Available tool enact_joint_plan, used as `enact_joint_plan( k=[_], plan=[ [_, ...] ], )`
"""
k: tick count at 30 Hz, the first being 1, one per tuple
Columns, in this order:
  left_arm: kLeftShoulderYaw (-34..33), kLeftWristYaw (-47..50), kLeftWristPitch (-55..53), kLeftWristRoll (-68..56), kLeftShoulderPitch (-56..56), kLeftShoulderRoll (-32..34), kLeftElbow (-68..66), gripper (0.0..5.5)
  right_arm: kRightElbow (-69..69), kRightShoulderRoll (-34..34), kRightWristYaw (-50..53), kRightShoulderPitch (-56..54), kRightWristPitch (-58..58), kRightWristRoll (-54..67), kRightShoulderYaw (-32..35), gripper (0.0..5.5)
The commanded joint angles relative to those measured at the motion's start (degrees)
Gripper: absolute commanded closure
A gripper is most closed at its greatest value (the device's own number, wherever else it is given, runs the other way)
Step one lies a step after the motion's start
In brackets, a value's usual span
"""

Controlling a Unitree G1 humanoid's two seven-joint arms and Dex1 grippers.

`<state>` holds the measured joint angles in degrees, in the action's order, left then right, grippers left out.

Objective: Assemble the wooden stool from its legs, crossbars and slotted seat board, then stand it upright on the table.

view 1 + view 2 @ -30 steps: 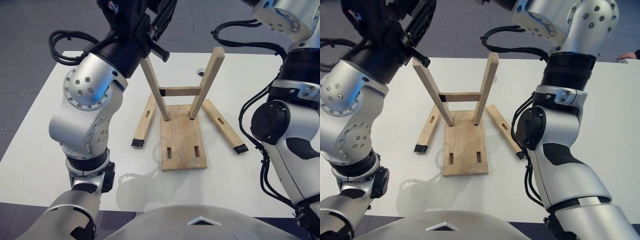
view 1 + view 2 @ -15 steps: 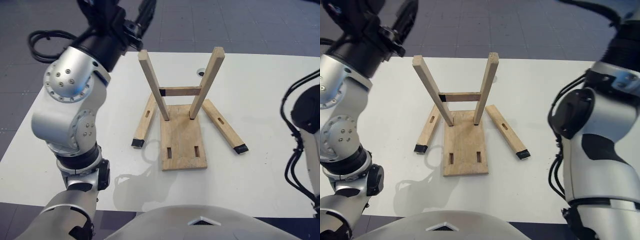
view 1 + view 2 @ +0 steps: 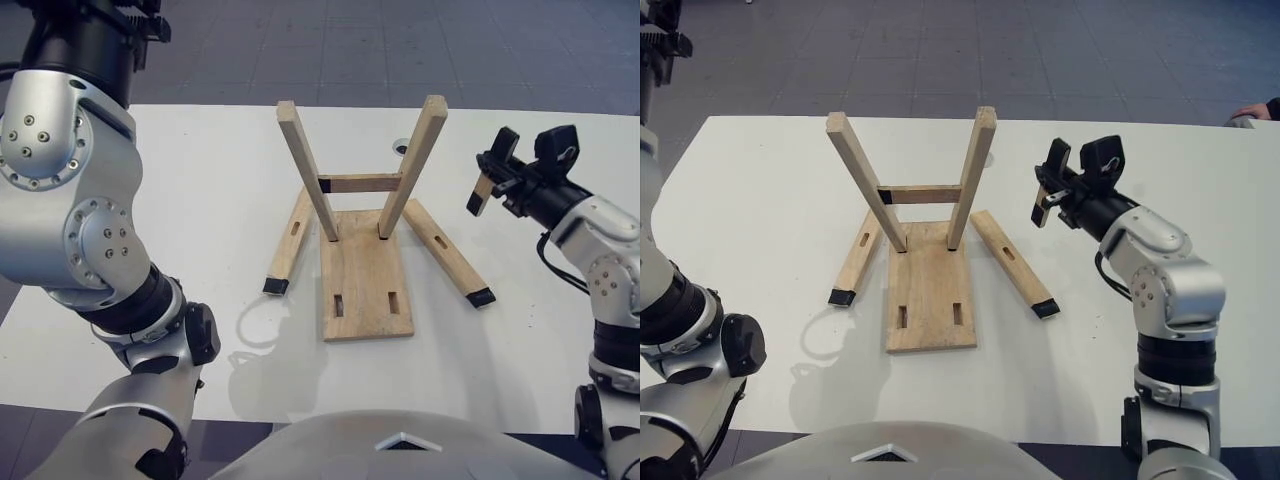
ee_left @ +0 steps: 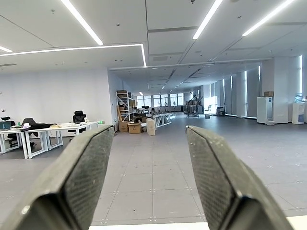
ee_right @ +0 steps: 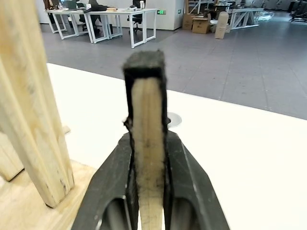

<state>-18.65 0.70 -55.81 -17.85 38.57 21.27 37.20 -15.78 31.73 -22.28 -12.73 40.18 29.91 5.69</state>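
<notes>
The slotted seat board (image 3: 365,290) lies flat mid-table. Two legs (image 3: 305,165) (image 3: 412,160) stand in its far slots, joined by a crossbar (image 3: 360,183). Two loose legs with black tips lie beside the board, one on the left (image 3: 290,240) and one on the right (image 3: 448,250). My right gripper (image 3: 500,182) hovers to the right of the standing frame, shut on a short black-tipped crossbar (image 5: 146,143). My left gripper (image 4: 149,132) is open and holds nothing, raised high off the table's far left and facing the room.
A round cable hole (image 3: 402,146) sits in the white table (image 3: 200,200) behind the standing legs. Two free slots (image 3: 338,305) (image 3: 394,301) show at the board's near end. Bare tabletop lies on the left and at the front right.
My left arm has lifted away from the top of the left standing leg, up and to the left. My right arm has come down beside the frame, holding the short crossbar.
</notes>
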Motion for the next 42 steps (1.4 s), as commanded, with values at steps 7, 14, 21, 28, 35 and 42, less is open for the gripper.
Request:
enact_joint_plan(
  k=[7, 14, 21, 28, 35, 42],
  plan=[
    [1.48, 0.9, -0.47, 0.78, -1.87, -1.56, -0.69, 2.75, 0.01, -5.05, -1.16, 5.94, -4.47, -4.19, -3.93, 5.1],
    [1.98, 0.5, -0.14, 0.56, -2.19, -1.54, -1.07, 2.75, 1.66, -7.02, -1.4, 4.4, -5.79, -5.97, -5.32, 5.1],
    [2.38, 0.39, -0.14, 0.4, -1.94, -1.54, -1.22, 2.75, 8.9, -8.82, -2.85, 5.02, -12.42, -9.78, -6.57, 5.1],
    [2.82, 1.01, -0.56, 0.61, -2.52, -2.37, -0.51, 2.75, 23.45, -12.39, -1.49, 11.46, -28.69, -14.76, -5.5, 5.1],
    [3.92, 0.9, -1.53, 0.28, -1.75, -3.48, -0.41, 2.75, 40.23, -13.66, -0.74, 15.42, -39.37, -18.4, -7.03, 5.1],
    [4.72, 0.79, -1.39, 0.26, -0.57, -3.72, -1.19, 2.75, 37.45, -11.91, -0.53, 10.47, -27.01, -15.92, -8.85, 5.1]
  ],
)
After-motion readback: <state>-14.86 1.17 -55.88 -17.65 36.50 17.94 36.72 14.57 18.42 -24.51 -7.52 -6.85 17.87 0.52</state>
